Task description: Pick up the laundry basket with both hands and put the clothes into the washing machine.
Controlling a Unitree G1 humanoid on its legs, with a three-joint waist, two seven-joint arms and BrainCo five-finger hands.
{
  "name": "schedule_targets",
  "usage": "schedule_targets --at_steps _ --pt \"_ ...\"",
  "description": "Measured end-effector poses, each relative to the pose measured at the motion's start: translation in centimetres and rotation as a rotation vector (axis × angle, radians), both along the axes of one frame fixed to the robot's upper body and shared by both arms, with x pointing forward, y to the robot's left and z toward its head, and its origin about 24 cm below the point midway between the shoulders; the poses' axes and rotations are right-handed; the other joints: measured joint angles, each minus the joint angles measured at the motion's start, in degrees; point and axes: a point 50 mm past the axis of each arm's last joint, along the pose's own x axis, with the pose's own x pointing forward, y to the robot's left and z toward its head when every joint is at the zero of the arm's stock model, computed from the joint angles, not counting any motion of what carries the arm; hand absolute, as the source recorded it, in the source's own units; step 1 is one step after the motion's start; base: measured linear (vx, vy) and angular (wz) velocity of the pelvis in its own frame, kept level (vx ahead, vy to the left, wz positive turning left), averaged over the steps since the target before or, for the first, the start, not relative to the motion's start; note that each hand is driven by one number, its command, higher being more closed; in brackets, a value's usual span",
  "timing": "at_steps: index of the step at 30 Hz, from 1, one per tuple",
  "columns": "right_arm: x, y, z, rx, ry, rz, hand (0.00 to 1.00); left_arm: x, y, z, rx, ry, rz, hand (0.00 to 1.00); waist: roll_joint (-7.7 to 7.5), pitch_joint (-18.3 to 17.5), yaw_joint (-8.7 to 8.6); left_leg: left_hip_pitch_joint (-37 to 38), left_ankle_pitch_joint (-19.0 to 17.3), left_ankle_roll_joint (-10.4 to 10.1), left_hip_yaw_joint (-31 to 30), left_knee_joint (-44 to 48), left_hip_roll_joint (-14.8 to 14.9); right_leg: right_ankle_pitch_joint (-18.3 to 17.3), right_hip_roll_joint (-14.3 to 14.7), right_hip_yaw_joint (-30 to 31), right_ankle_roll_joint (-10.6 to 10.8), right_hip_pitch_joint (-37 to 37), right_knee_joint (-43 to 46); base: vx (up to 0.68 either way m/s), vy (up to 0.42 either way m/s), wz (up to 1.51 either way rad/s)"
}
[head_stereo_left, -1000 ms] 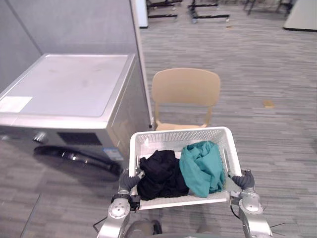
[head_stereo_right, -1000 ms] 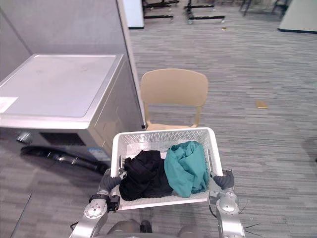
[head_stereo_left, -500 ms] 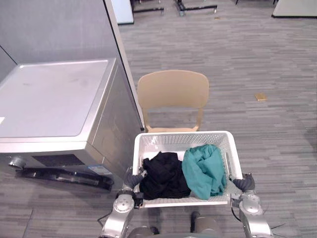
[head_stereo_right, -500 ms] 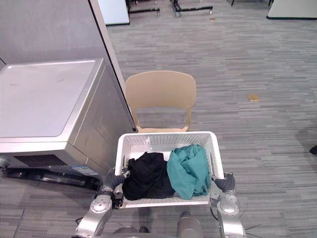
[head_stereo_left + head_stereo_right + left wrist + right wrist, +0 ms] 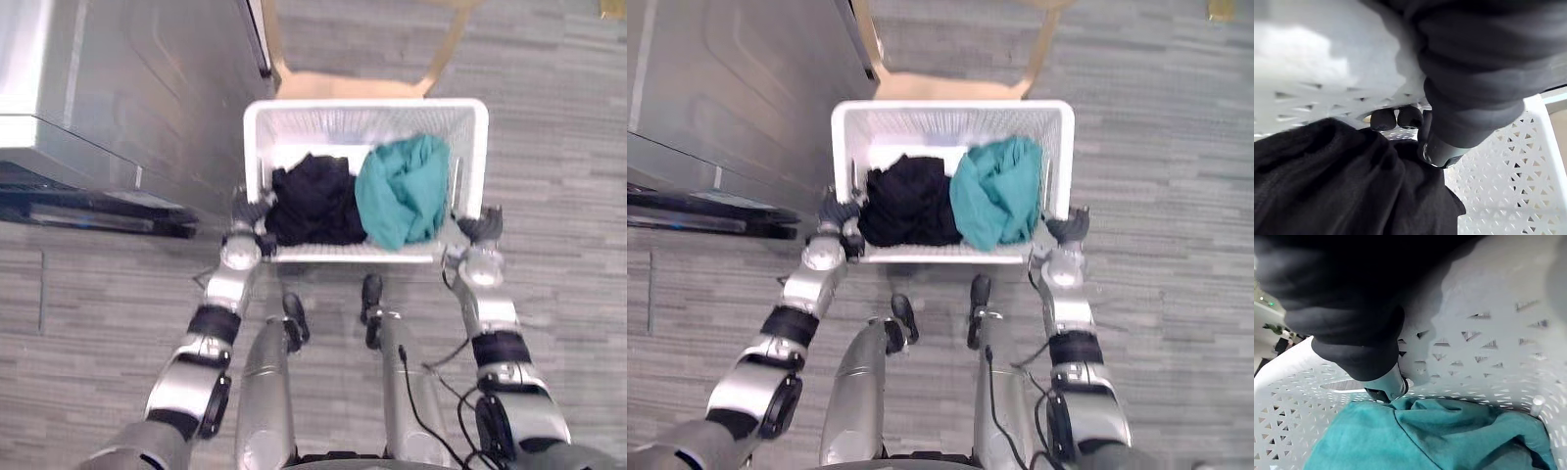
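Since the earlier frames my head camera had tipped down, so the whole picture shifted. The basket itself had not changed place between the hands and was still carried in front of the body.

Nearest to me, the left hand (image 5: 247, 213) was clamped on the left short end of the laundry basket (image 5: 362, 106). In its wrist view the dark fingertips (image 5: 1383, 119) were curled under the rim and the thumb came over from inside. The right hand (image 5: 482, 225) gripped the opposite short end in the same way, its thumb (image 5: 1383, 384) hooked inside the wall just above the cloth. I judged this two-sided grip was chosen to keep the load level, so that nothing slid out.

The basket's long axis ran from hand to hand, across my front, and its opening faced straight up. Inside it, the black garment (image 5: 312, 201) lay on the left half and the teal garment (image 5: 404, 188) on the right half, touching each other.

Just beyond the far rim stood the tan chair (image 5: 343, 83). To the left was the washing machine (image 5: 127, 88), with its dark door (image 5: 88, 211) low at its front, open as far as I could judge. The clothes were not yet in it.
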Motion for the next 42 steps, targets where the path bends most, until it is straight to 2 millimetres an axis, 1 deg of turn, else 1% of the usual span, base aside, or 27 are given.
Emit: schedule_targets --at_steps 3,5,7,8,9,11,13,15,17,18,19,21,22,24,26,28,30,32,35,36,37,39,40,42 --pt "0.6 0.2 1.5 0.011 -0.044 -0.003 0.00 0.6 0.2 1.3 -0.023 -0.030 0.017 0.00 -0.02 0.01 -0.17 -0.47 0.23 0.28 -0.14 -0.04 0.13 0.06 0.10 -0.24 -0.06 -0.31 -0.15 0.00 -0.011 0.01" --pt "1.5 0.9 3.4 0.065 -0.118 0.013 0.00 1.0 0.5 2.5 -0.047 -0.068 0.050 0.00 -0.02 0.01 -0.26 -1.22 0.25 0.24 0.06 -0.14 0.29 0.33 0.35 -0.06 -0.20 -1.14 -0.48 0.02 -0.004 -0.08" --pt "2.0 1.0 4.2 0.077 -0.140 0.017 0.00 1.2 0.6 3.2 -0.065 -0.094 0.066 0.00 -0.02 0.01 -0.09 -1.59 0.50 -0.10 -0.03 -0.53 0.55 0.80 0.65 -0.37 -0.46 -1.21 -1.37 0.01 -0.001 -0.03" --pt "2.1 1.0 4.3 0.079 -0.145 0.018 0.00 1.2 0.5 3.5 -0.077 -0.106 0.077 0.00 -0.02 0.01 0.08 -1.60 0.78 -0.08 -0.07 -0.86 0.55 0.86 0.68 -0.50 -0.50 -1.20 -1.60 0.05 -0.013 0.03" --pt "2.1 1.1 4.2 0.088 -0.141 0.021 0.00 1.3 0.8 3.8 -0.105 -0.120 0.107 0.00 -0.02 0.01 0.27 -1.51 0.94 -0.05 -0.14 -1.00 0.57 0.86 0.70 -0.65 -0.51 -1.18 -1.58 0.05 -0.013 0.02" --pt "2.1 1.3 3.9 0.097 -0.135 0.023 0.00 1.2 1.0 3.8 -0.125 -0.125 0.137 0.00 -0.02 0.01 0.21 -1.17 1.05 0.06 -0.12 -1.10 0.67 0.87 0.71 -0.98 -0.53 -0.85 -1.55 0.05 -0.008 0.00" --pt "2.0 1.3 3.4 0.100 -0.119 0.018 0.00 1.2 1.3 3.4 -0.135 -0.111 0.164 0.00 -0.02 0.01 0.23 -0.09 1.07 0.06 -0.09 -1.45 0.65 0.87 0.65 -1.26 -0.54 0.13 -1.55 0.04 0.003 0.02" --pt "1.7 1.3 2.4 0.108 -0.093 0.012 0.00 1.0 1.3 2.6 -0.141 -0.091 0.171 0.00 -0.02 0.01 0.23 1.50 1.08 0.04 -0.08 -2.22 0.49 0.84 0.52 -1.50 -0.57 1.40 -1.58 0.03 0.004 0.05" --pt "0.5 1.2 1.2 0.122 -0.088 0.001 0.00 0.1 1.5 1.5 -0.143 -0.087 0.178 0.00 -0.02 0.01 0.44 3.00 1.10 0.00 -0.03 -3.01 0.31 0.74 0.48 -1.51 -0.67 2.54 -1.65 0.04 -0.007 0.02" --pt "0.2 1.1 1.0 0.124 -0.091 -0.004 0.00 -0.1 1.6 1.4 -0.146 -0.091 0.183 0.00 -0.02 0.01 0.54 3.18 1.10 0.00 0.00 -3.10 0.31 0.72 0.48 -1.51 -0.69 2.65 -1.64 0.03 -0.017 0.01" --pt "-0.6 0.8 0.7 0.128 -0.105 -0.015 0.00 -0.5 1.6 1.2 -0.153 -0.098 0.192 0.00 -0.02 0.01 1.08 3.39 1.11 -0.02 0.06 -3.29 0.23 0.52 0.43 -1.50 -0.90 2.75 -1.62 0.00 0.000 0.00" --pt "-1.6 0.3 0.7 0.137 -0.133 -0.035 0.00 -1.4 2.0 1.2 -0.160 -0.132 0.206 0.00 -0.02 0.01 1.23 3.52 1.21 -0.19 -0.02 -3.44 0.02 0.14 0.22 -1.55 -0.88 2.88 -1.44 0.01 -0.021 0.07" --pt "-2.5 -0.2 0.8 0.144 -0.168 -0.062 0.00 -2.3 2.4 0.8 -0.162 -0.148 0.230 0.00 -0.02 0.01 1.25 4.10 1.21 -0.19 -0.15 -3.43 -0.13 -0.51 -0.04 -1.81 -0.79 3.65 -1.40 0.00 -0.018 0.11" --pt "-3.4 -0.9 0.9 0.144 -0.206 -0.099 0.00 -3.0 2.9 0.2 -0.158 -0.147 0.254 0.00 -0.02 0.01 1.24 4.99 1.19 -0.20 -0.41 -3.45 -0.26 -0.90 -0.25 -2.06 -0.89 4.70 -1.20 0.00 -0.017 0.12" --pt "-4.7 -2.0 1.9 0.134 -0.289 -0.153 0.00 -4.3 3.5 0.0 -0.131 -0.173 0.284 0.00 -0.02 0.01 1.29 5.68 1.17 -0.22 -0.89 -3.47 -0.73 -1.63 -0.68 -2.29 -0.86 5.39 -0.55 -0.02 -0.019 0.15" --pt "-5.6 -2.2 2.7 0.107 -0.341 -0.164 0.00 -5.3 3.8 -0.1 -0.112 -0.205 0.290 0.00 -0.02 0.01 1.43 5.70 1.15 -0.24 -0.95 -3.47 -0.81 -1.86 -0.77 -2.32 -0.79 5.49 -0.51 -0.02 -0.026 0.08" --pt "-6.8 -2.4 3.0 0.063 -0.376 -0.169 0.00 -6.7 3.6 -0.7 -0.121 -0.213 0.294 0.00 -0.02 0.01 1.56 6.17 1.15 -0.24 -0.92 -3.57 -1.01 -2.09 -0.97 -2.30 -0.69 5.86 -0.27 0.00 -0.022 0.04" --pt "-7.6 -2.5 2.9 0.029 -0.380 -0.173 0.00 -7.3 3.3 -1.2 -0.121 -0.204 0.296 0.00 -0.02 0.01 1.67 7.01 1.13 -0.24 -0.84 -3.67 -1.16 -2.45 -1.19 -2.31 -0.70 6.42 0.21 0.03 -0.014 0.03" --pt "-9.0 -2.4 2.0 -0.056 -0.344 -0.159 0.00 -8.9 2.8 -2.6 -0.133 -0.183 0.288 0.00 -0.01 -0.01 1.70 9.23 1.03 -0.34 -0.78 -4.09 -1.18 -3.14 -1.27 -2.50 -0.77 8.38 0.44 0.06 -0.023 0.03" --pt "-9.6 -2.3 1.3 -0.082 -0.309 -0.141 0.00 -9.6 2.6 -3.5 -0.135 -0.156 0.266 0.00 0.00 -0.01 1.82 10.74 0.86 -0.60 -0.80 -4.45 -1.19 -3.69 -1.30 -2.61 -0.66 9.79 0.49 0.08 -0.032 0.05" --pt "-9.9 -2.2 0.8 -0.097 -0.284 -0.129 0.00 -9.9 2.5 -4.0 -0.136 -0.138 0.251 0.00 0.00 -0.03 1.86 11.65 0.84 -0.63 -0.83 -4.74 -1.24 -3.89 -1.33 -2.74 -0.67 10.61 0.48 0.09 -0.040 0.08" --pt "-11.4 -2.3 -1.7 -0.116 -0.174 -0.104 0.00 -11.5 2.0 -6.6 -0.133 -0.043 0.197 0.00 0.01 -0.54 2.14 15.44 0.46 -1.09 -0.88 -6.00 -1.49 -5.35 -1.54 -3.24 -0.59 14.17 0.40 0.08 -0.036 0.13" --pt "-11.8 -2.3 -2.4 -0.116 -0.143 -0.097 0.00 -11.8 1.9 -7.2 -0.145 -0.017 0.175 0.00 0.00 -1.15 2.40 16.14 0.33 -1.32 -0.90 -6.46 -1.64 -5.67 -1.66 -3.42 -0.63 14.75 0.40 0.09 -0.034 0.13" --pt "-13.4 -2.8 -5.9 -0.126 0.024 -0.080 0.00 -13.9 1.8 -11.2 -0.185 0.147 0.142 0.00 0.12 -4.65 2.76 19.15 0.61 -1.19 -0.83 -8.83 -2.31 -6.74 -2.20 -3.76 -0.34 16.95 0.22 0.13 -0.039 0.13"
